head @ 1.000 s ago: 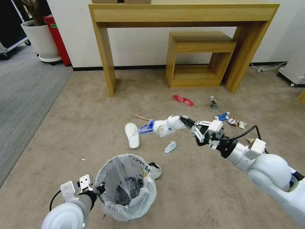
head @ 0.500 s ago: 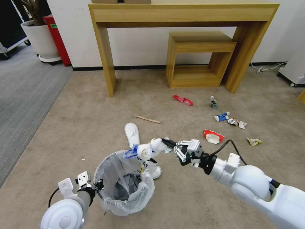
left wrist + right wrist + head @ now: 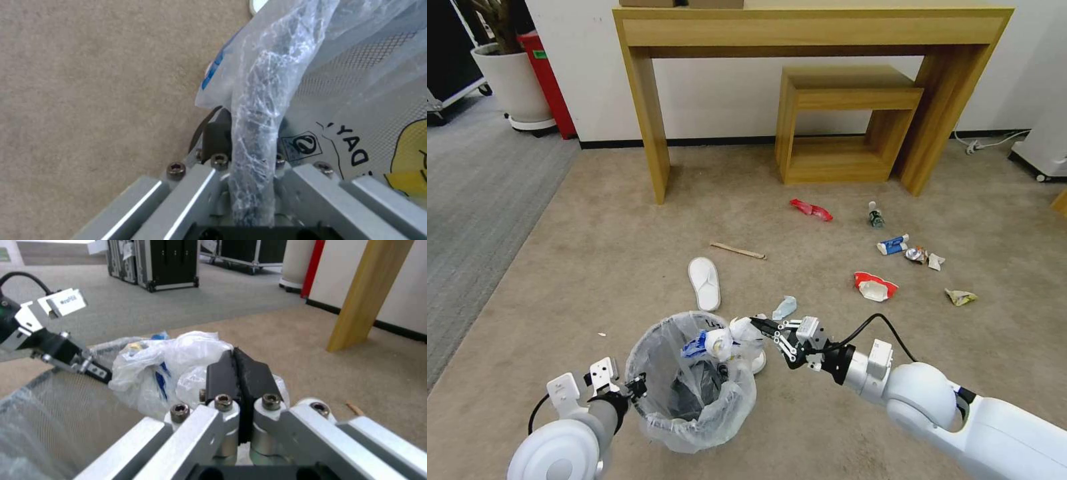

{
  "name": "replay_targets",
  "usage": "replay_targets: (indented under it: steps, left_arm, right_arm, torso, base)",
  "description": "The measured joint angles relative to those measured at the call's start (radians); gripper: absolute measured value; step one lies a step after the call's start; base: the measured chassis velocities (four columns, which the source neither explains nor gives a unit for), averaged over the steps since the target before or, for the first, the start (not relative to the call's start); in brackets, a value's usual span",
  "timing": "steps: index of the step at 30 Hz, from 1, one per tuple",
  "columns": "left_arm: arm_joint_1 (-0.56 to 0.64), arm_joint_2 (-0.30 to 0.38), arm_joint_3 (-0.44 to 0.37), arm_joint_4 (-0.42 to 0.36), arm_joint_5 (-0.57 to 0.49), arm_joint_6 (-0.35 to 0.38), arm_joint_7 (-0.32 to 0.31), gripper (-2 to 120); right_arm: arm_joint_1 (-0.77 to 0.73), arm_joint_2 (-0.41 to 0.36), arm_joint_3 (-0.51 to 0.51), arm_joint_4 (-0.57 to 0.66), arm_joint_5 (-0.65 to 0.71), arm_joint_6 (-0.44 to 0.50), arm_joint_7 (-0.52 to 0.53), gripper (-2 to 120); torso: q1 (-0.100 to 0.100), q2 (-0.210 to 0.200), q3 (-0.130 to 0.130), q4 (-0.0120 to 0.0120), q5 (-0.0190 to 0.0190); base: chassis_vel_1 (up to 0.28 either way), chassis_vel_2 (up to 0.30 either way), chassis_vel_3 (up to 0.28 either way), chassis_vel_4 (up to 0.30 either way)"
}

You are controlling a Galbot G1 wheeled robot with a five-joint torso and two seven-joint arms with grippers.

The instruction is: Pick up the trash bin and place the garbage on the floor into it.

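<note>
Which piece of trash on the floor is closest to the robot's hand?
The crumpled light-blue scrap. It lies on the carpet just beyond the right gripper, while the red-and-white cup and red wrapper sit farther away.

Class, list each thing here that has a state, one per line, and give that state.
Trash bin: upright, rim gripped.
Left gripper: shut on the bin's rim.
Right gripper: shut on plastic bag.
Plastic bag: held over the bin.
White slipper: flat on carpet.
Red-white cup: crushed on carpet.

Clear crinkled liner w/ black print on dark mesh trash bin (image 3: pixel 694 393); white-blue plastic wad (image 3: pixel 720 341); white slipper (image 3: pixel 704 283); red wrapper (image 3: pixel 811 209); red-white cup (image 3: pixel 875 286); beige carpet (image 3: pixel 600 253).
</note>
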Motion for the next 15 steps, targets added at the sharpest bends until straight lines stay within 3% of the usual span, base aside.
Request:
replay_targets:
  steps: [8,15]
  left_arm:
    - [-0.006,0.003,0.015,0.006,0.008,0.000,0.002,0]
    - [-0.005,0.006,0.011,0.006,0.007,0.000,0.003,0]
  right_arm:
    - [0.062,0.060,-0.079,-0.044,0.032,0.001,0.000,0]
    - [0.248,0.150,-0.253,-0.117,0.058,-0.002,0.018,0]
  torso:
    - [0.000,0.000,0.000,-0.0001,0.0002]
    - [0.000,0.000,0.000,0.0001,-0.0001]
  base:
    - [0.000,0.000,0.000,0.000]
    - [0.000,0.000,0.000,0.000]
